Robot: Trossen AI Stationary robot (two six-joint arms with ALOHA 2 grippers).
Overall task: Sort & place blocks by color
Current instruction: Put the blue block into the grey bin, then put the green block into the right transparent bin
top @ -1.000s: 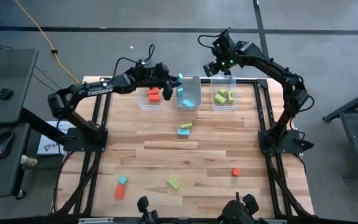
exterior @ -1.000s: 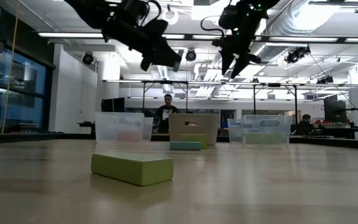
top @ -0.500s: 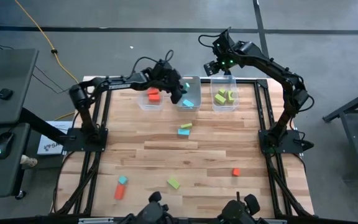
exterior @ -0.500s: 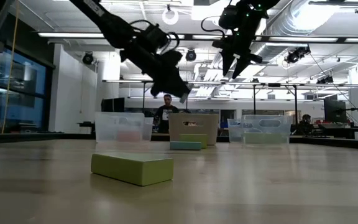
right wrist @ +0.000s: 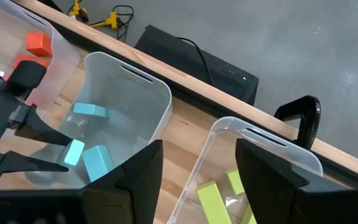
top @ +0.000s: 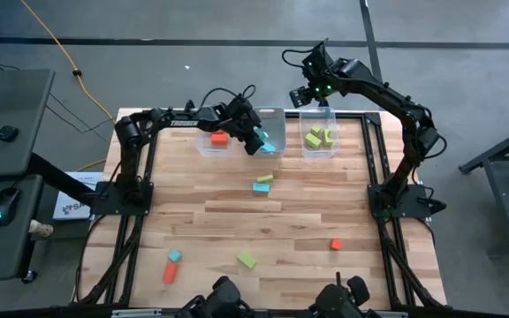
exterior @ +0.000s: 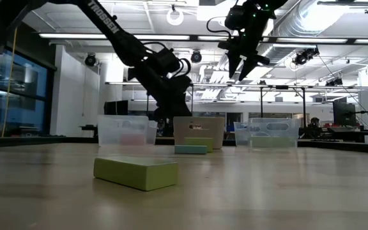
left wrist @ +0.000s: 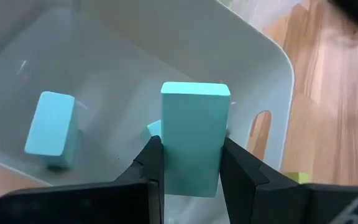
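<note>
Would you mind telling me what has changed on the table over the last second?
The left gripper, still shut on a blue block, swung right and came down over the middle bin. The right gripper stayed open above the green bin; the loose blocks did not move.

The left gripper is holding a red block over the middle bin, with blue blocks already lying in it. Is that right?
Not quite: the block in the left gripper is light blue, not red, as the left wrist view shows. The rest holds: it hangs over the middle bin, where other blue blocks already lie.
</note>
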